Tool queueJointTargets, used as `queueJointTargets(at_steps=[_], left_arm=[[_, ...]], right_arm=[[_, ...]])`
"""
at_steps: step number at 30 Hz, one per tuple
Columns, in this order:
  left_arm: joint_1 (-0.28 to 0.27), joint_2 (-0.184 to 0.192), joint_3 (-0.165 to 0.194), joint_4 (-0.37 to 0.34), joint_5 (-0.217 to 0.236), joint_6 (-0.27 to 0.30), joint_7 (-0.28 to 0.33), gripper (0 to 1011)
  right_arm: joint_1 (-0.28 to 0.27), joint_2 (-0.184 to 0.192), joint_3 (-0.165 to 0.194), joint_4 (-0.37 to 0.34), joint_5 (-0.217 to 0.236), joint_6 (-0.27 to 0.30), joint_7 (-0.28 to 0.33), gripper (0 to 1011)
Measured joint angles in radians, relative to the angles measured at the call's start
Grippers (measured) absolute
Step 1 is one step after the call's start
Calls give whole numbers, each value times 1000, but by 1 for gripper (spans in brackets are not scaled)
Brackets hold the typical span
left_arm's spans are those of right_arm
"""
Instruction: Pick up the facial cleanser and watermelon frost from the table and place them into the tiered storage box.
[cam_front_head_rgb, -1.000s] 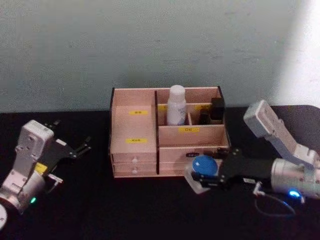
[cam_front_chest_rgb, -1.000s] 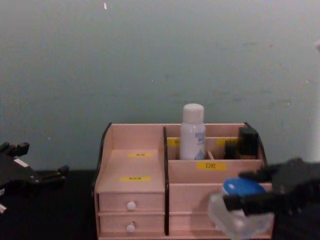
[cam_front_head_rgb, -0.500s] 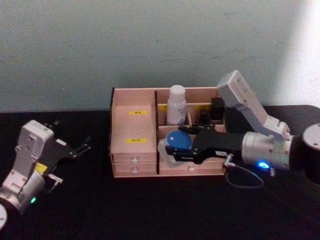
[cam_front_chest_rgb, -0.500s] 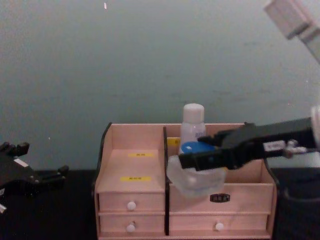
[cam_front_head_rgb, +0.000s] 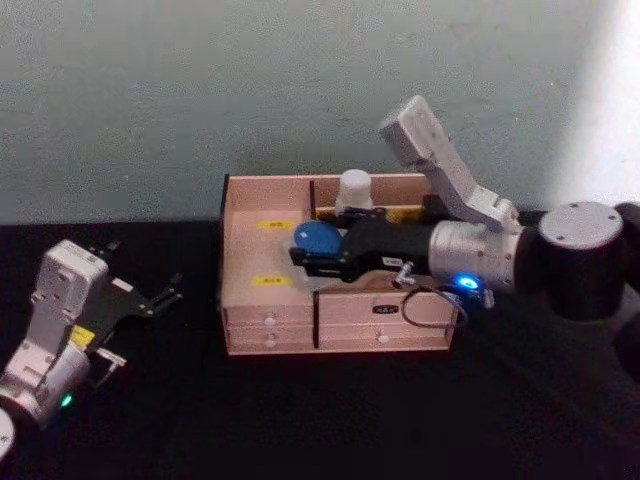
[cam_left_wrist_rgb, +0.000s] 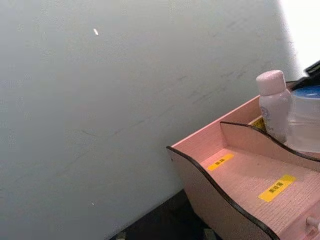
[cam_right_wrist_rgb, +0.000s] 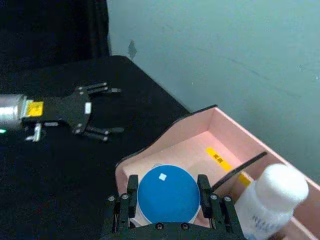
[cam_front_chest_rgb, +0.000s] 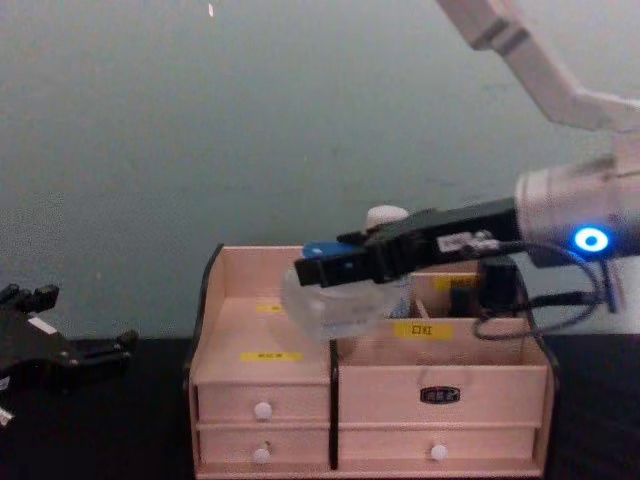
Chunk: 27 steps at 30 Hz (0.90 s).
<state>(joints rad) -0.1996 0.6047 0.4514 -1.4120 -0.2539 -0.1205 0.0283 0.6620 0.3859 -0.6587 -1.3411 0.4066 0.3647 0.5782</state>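
The right pincer (cam_front_head_rgb: 308, 251) grips the short clear blue-lidded watermelon frost jar (cam_front_head_rgb: 317, 241) above the pink wooden tiered storage box (cam_front_head_rgb: 262, 318); lower it slowly; the left pincer (cam_front_head_rgb: 160, 295) hangs open above the worktop.

The storage box (cam_front_head_rgb: 268, 300) looks like pale, matt wood with a faint grain, its edges dark as if burnt, and carries glossy yellow paper labels (cam_front_head_rgb: 272, 281) and small smooth white knobs (cam_front_chest_rgb: 262, 411). The jar (cam_front_chest_rgb: 335, 303) has clear, shiny plastic or glass walls under a smooth blue plastic lid (cam_right_wrist_rgb: 168, 194). The bottle (cam_left_wrist_rgb: 275, 104), at 1 o'clock from the jar's lid in the head view, is smooth white plastic with a satin sheen. The right claw (cam_right_wrist_rgb: 169, 197) is matt black, ribbed plastic or metal; the left claw (cam_front_head_rgb: 155, 297) looks the same. The bench (cam_front_head_rgb: 330, 420) is covered in flat matt black. The wall (cam_front_head_rgb: 200, 90) is dull, slightly scuffed paint.
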Motion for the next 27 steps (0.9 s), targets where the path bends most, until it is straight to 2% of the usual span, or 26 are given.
queueJointTargets(at_steps=[11, 18, 27], left_arm=[[0, 0, 0, 0, 0, 0, 0, 1002], [0, 0, 0, 0, 0, 0, 0, 1001], [0, 0, 0, 0, 0, 0, 0, 1001]], right_arm=[[83, -116, -21, 176, -27, -28, -19, 713], [121, -174, -23, 274, -42, -68, -17, 713], [149, -228, -20, 356, -65, -90, -22, 713]])
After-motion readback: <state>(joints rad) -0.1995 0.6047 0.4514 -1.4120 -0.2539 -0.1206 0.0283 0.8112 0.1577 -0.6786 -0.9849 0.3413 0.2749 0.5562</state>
